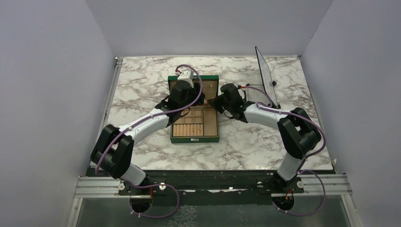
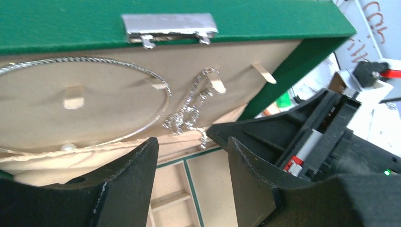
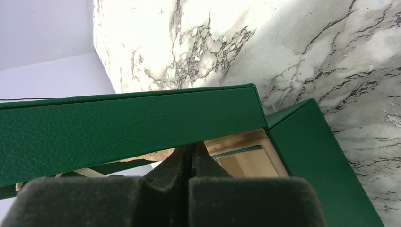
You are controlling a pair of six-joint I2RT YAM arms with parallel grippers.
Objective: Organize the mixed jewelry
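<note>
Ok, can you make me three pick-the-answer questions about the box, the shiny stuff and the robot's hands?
1. Where is the thin silvery chain?
A on the floor
B hanging inside the box's open, beige-lined lid
C wrapped round an arm

2. What colour is the leathery hinged jewellery box on the outside?
A green
B red
C blue

3. How is the robot's black right hand?
A wide open
B gripping a ball
C shut

Answers:
1 B: it dangles from a beige tab on the lid's lining.
2 A: every outer wall is green.
3 C: the right wrist view shows no gap at its tip.
</note>
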